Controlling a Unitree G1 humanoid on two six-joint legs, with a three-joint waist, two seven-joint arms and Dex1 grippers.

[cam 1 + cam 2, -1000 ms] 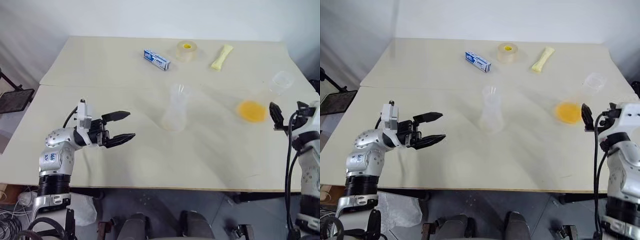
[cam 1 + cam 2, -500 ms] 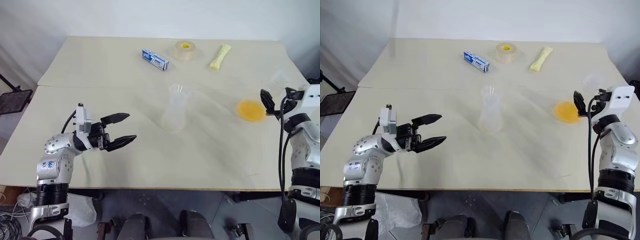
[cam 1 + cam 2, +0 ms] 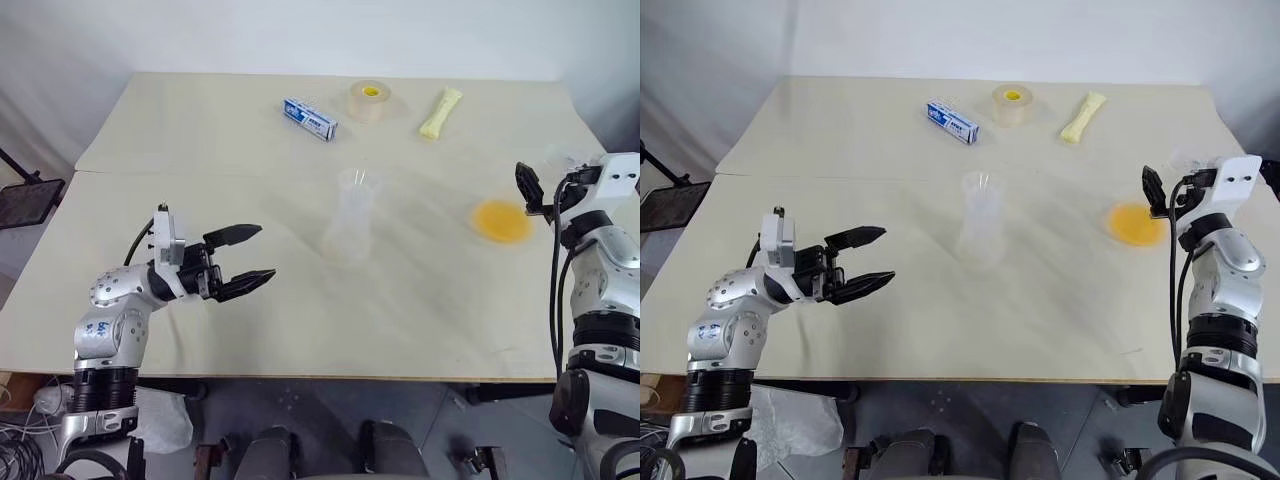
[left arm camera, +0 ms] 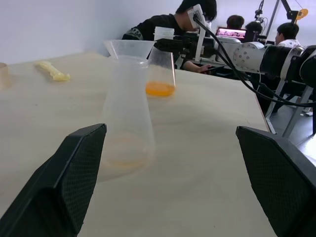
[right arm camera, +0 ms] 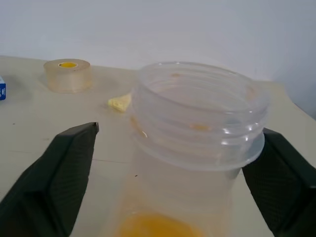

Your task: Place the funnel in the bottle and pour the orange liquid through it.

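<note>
My left hand (image 3: 250,254) waits low over the near side of the worktop (image 3: 420,320), at about 8 o'clock. Its two fingers are spread wide and hold nothing. It points across at the bottle.

The bottle (image 3: 350,222) stands upright near the middle of the worktop. The funnel (image 4: 129,48) already sits in its neck, with the wide rim on top. So I think the first part of the job is done, and the pour is what is left.

Over at 3 o'clock is the clear cup (image 5: 197,143), well apart from the bottle. The orange liquid (image 3: 501,221) is a small pool at its bottom. My right hand (image 3: 1152,190) has one finger on each side of the cup, just under the ribbed rim. There are gaps between the fingers and the cup, so the hand is partly open and does not grip yet.

To do this step well, I should squeeze gently and evenly below the rim. The cup looks thin and may bend or slip. I should lift it straight and keep it level while I carry it to the funnel, then tip slowly. My left hand could steady the bottle.

At 12 o'clock, far back, lie a blue box (image 3: 310,118), a tape roll (image 3: 371,101) and a pale yellow packet (image 3: 442,112).
</note>
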